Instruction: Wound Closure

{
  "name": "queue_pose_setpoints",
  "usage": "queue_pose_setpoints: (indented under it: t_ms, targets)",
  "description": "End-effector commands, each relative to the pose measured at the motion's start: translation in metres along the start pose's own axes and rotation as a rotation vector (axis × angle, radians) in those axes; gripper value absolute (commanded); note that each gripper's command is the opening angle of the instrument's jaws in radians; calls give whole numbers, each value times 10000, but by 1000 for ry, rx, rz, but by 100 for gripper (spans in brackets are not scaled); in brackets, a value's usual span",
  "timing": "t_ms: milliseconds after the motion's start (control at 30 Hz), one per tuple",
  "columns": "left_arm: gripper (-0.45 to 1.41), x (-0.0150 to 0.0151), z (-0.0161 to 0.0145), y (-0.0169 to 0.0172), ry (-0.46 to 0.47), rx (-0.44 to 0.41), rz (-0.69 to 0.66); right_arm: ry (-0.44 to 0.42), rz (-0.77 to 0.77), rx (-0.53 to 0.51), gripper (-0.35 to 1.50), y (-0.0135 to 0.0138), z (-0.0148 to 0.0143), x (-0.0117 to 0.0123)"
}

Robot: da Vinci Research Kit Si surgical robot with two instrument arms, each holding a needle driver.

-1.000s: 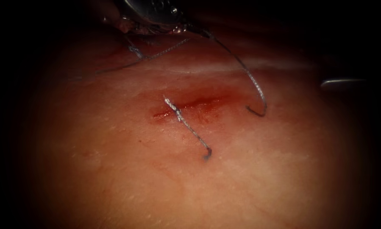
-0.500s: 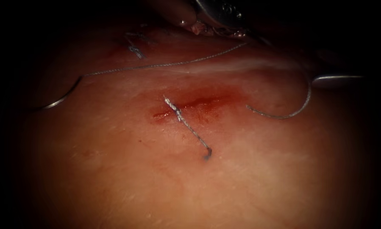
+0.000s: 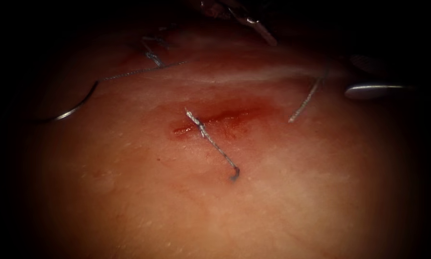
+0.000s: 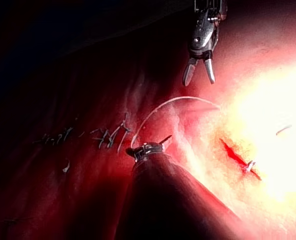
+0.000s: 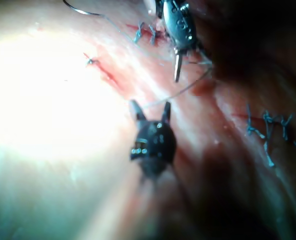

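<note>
Endoscope view, items as found:

- Left arm's tool (image 3: 261, 31): cut off by the upper edge and mostly in shadow. Seen from the right wrist (image 5: 177, 70), its jaws are spread wide apart, not clamped on the thread (image 3: 138, 72).
- Right arm's tool (image 3: 368, 89): a pale sliver at the dark right margin. In its own wrist view (image 5: 149, 107) the jaws stand spread and hold nothing, with a strand passing between them.
- Needle (image 3: 74, 109): lies free on the tissue (image 3: 273, 192), far left of the cut (image 3: 215, 119), well apart from both tools and not in the tissue. Its outer end fades into darkness.
- Thread: runs from the needle up and rightward, then is lost in shadow. A short length (image 3: 302, 102) shows right of the cut, near the right tool.
- Stitch (image 3: 213, 143): crosses the cut, amid red fluid (image 3: 229, 115).
- Pale arc (image 4: 178, 102) near the left tool's tip — needle or thread, cannot tell.
</note>
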Motion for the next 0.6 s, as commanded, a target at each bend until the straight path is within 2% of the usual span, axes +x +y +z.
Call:
queue_pose_setpoints:
  t_ms: [33,67,200,367,433,600]
  targets:
    - [118,4,0,-1,27,-11,-21,1,1,5,148,-3,10,-4]
    - [125,7,-8,0,42,-20,-27,2,2,4,148,-3,11,-3]
    - [126,23,-50,4,120,-66,-39,1,-4,15,148,-8,14,-3]
    - [126,35,-102,6,158,-103,-48,1,-4,21,148,-10,15,-2]
    - [126,31,-131,13,156,-94,-55,1,-4,22,148,-11,15,-2]
    - [126,9,-160,32,154,-112,-25,1,-3,22,148,-13,15,-1]
